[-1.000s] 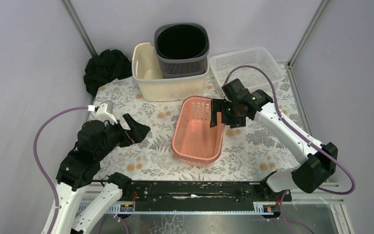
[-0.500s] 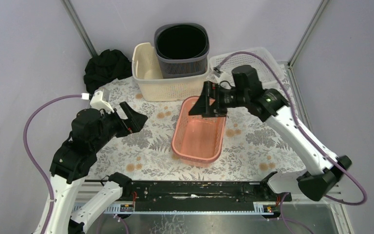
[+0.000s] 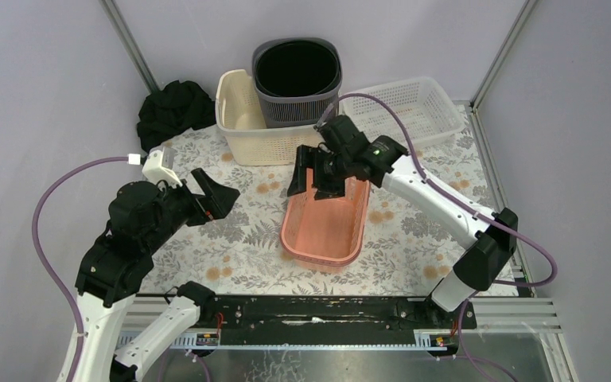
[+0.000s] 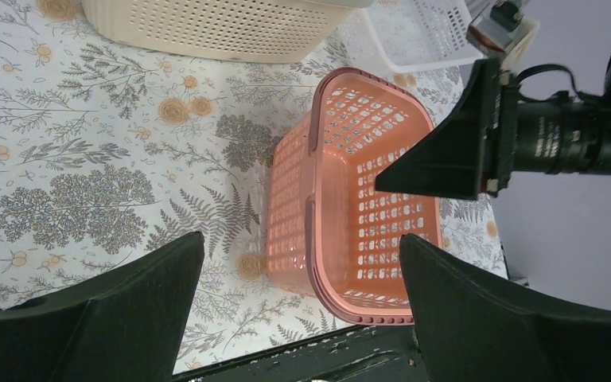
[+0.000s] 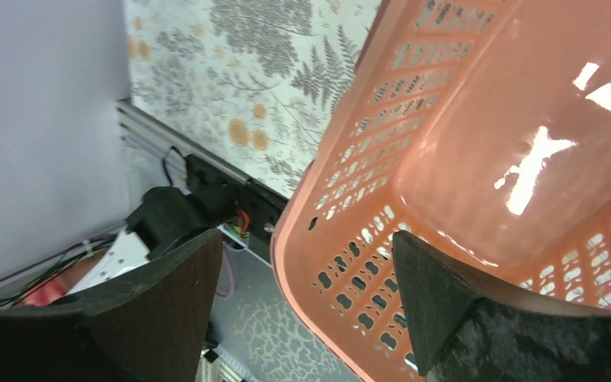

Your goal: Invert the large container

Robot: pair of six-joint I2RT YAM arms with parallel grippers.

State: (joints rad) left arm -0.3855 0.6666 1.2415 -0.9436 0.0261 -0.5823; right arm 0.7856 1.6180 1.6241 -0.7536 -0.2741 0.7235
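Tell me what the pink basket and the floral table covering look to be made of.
The pink basket looks like moulded plastic with a glossy finish: bright glare streaks on its smooth floor, and regular slots through its walls. The floral table covering is a printed sheet with a matte look and no glare. It could be cloth or vinyl; I cannot tell which.

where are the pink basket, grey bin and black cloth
pink basket [image 3: 324,223]: top view, its bare floor
grey bin [image 3: 297,108]: top view, its slatted front wall
black cloth [image 3: 173,111]: top view, middle of the heap
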